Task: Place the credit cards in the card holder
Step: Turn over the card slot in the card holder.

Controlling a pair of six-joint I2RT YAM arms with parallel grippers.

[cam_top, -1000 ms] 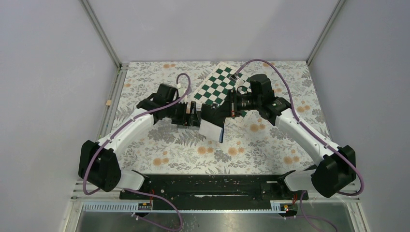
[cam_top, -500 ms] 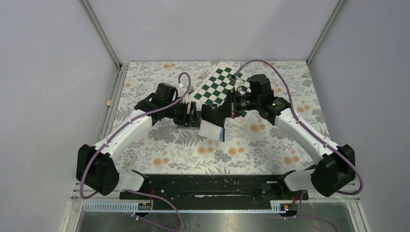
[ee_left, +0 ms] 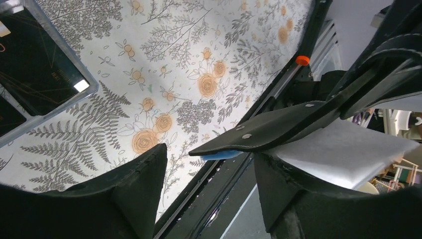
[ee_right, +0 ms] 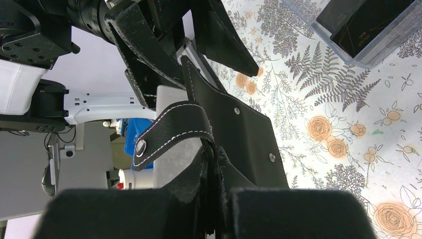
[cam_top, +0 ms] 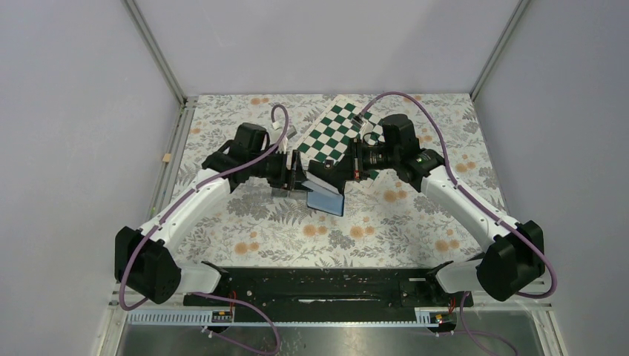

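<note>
My right gripper is shut on the black card holder and holds it open above the table; in the right wrist view the holder shows its snap tab. The holder's grey-blue and whitish plastic sleeves hang open at its near side, and their pale face also shows in the left wrist view. My left gripper is open right beside the holder; in its own view the holder's flap crosses just past its fingertips. Dark cards lie in a clear box.
The green-and-white checkered board lies behind both grippers. The clear plastic box sits on the floral table cover under the left gripper. Metal frame rails run along the table's left edge.
My left gripper has shifted slightly up and toward the holder. The holder's sleeves have fanned apart, and a grey-blue side now shows beside the white leaf.
</note>
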